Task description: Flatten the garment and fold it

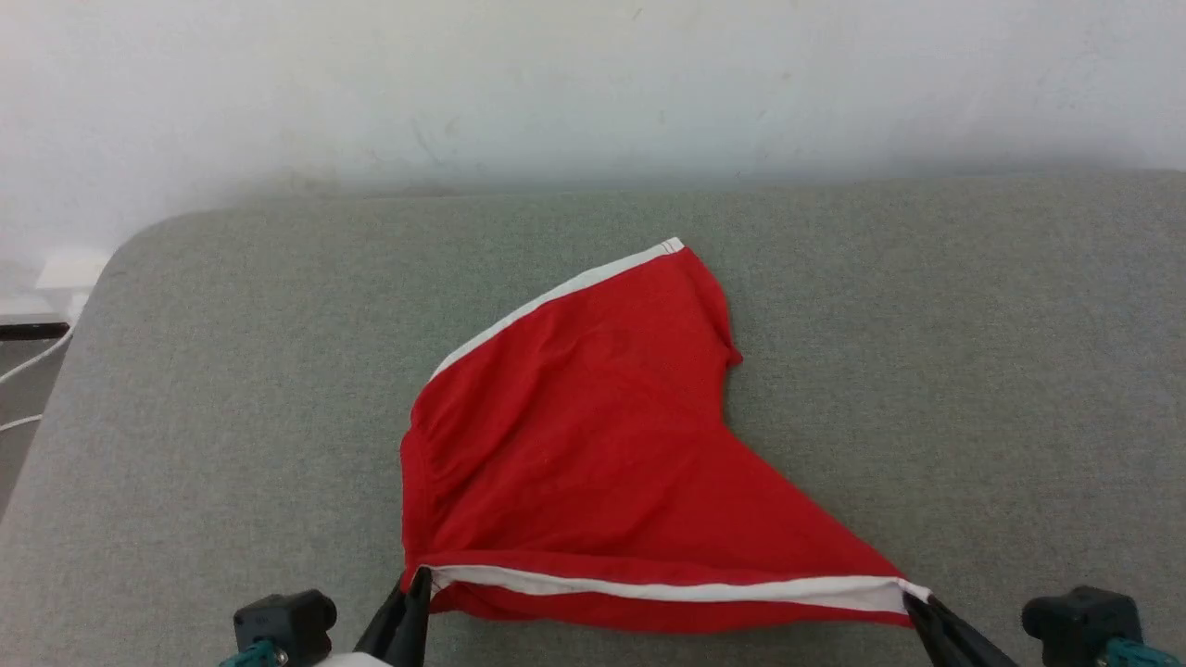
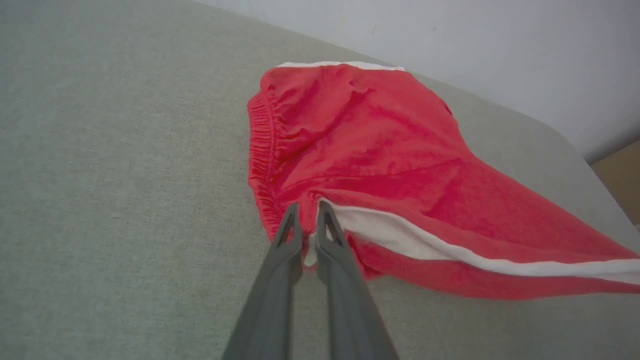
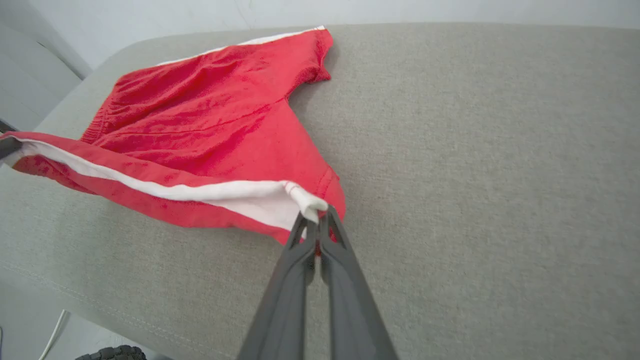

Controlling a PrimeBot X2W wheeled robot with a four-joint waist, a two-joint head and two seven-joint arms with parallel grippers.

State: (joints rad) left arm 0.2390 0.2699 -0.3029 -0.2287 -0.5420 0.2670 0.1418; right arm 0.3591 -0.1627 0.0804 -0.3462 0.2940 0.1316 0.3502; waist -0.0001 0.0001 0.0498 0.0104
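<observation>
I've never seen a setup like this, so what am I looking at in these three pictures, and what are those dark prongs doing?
It is a two-armed robot. One picture comes from a camera on its head, looking down; the other two come from cameras on its wrists, looking along each gripper's two long dark fingers. On a grey fabric-covered surface lie bright red soft shorts with white stripes. The left gripper is closed on one end of the near white-striped edge, the right gripper on the other end, so that edge is stretched between them. The rest of the shorts rests on the surface, still wrinkled and not yet folded.
</observation>
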